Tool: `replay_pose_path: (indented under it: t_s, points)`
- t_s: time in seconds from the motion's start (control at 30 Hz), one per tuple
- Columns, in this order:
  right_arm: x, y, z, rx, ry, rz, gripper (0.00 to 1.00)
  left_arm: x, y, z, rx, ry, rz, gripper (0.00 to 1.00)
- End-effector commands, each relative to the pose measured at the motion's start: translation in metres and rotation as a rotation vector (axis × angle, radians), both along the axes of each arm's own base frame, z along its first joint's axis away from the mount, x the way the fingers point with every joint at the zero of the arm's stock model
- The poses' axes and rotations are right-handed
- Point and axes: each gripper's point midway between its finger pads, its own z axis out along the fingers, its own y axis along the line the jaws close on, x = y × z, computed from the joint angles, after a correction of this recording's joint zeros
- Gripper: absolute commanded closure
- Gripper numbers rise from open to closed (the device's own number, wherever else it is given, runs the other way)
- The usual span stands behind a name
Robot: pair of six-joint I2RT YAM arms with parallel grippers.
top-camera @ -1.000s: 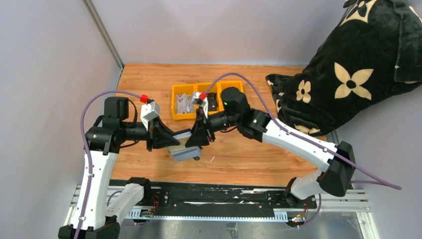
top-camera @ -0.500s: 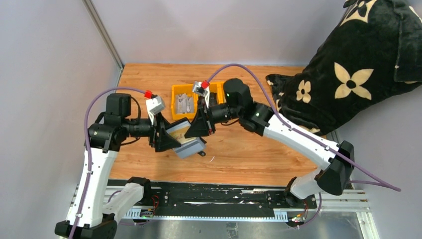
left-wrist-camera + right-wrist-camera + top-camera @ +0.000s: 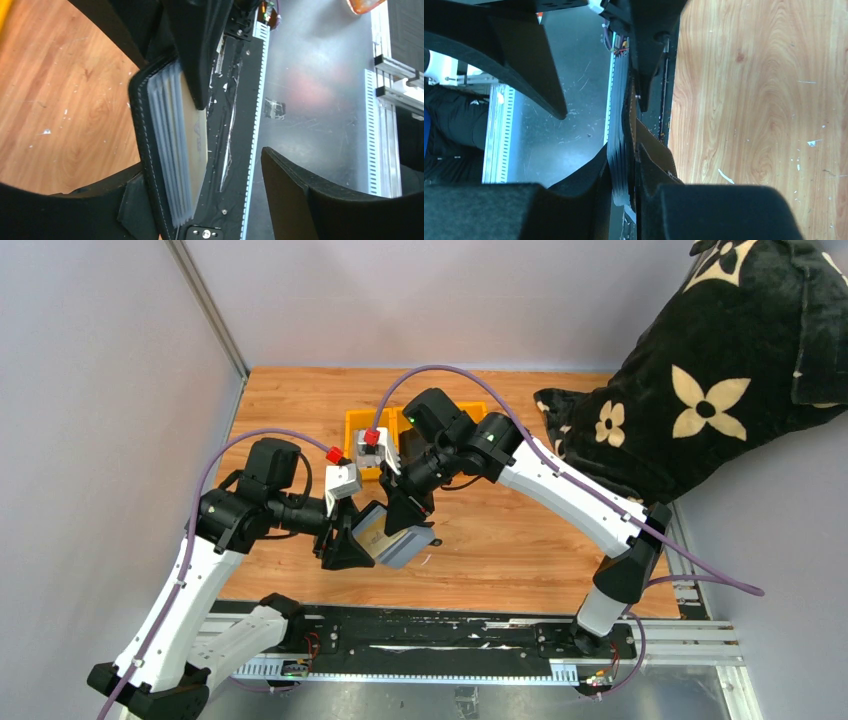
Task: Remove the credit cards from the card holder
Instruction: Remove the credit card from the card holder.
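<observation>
The black card holder hangs open above the table's near edge, with my right gripper shut on it from above. In the right wrist view the right gripper pinches the grey sleeves and black cover of the card holder. My left gripper is open around the holder's left end. The left wrist view shows the card holder lying against one finger; the other finger stands well apart. A tan-gold credit card faces the gap, with grey sleeves behind it.
A yellow compartment tray with small items sits behind the grippers, partly hidden by them. A black cushion with pale flowers fills the back right. A black rail runs along the table's front edge.
My left gripper has opened and let go of the holder. Both grippers and the holder have shifted only a little, and the right arm still reaches over to the holder.
</observation>
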Motion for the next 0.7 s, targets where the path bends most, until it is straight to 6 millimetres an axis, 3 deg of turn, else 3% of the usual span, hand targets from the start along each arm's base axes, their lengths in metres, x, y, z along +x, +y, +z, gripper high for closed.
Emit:
replay_pose_path:
  t_s: [0.0, 0.23, 0.4, 0.5, 0.67]
  points:
    - [-0.022, -0.006, 0.007, -0.031, -0.044, 0.083, 1.0, -0.014, -0.006, 0.001, -0.059, 0.028, -0.073, 0.33]
    - [-0.033, 0.004, 0.016, -0.021, -0.051, 0.126, 1.0, -0.009, -0.009, 0.006, -0.071, 0.053, -0.044, 0.65]
    - [-0.037, 0.015, 0.038, 0.093, -0.021, 0.11, 0.95, 0.01, -0.013, 0.015, -0.087, 0.028, 0.045, 0.99]
    - [-0.044, 0.019, 0.055, 0.216, -0.019, 0.123, 0.93, 0.016, -0.016, 0.027, -0.146, 0.006, 0.11, 1.0]
    - [-0.051, 0.015, 0.072, 0.296, -0.029, 0.147, 1.0, 0.006, -0.025, 0.039, -0.262, 0.105, 0.09, 0.73]
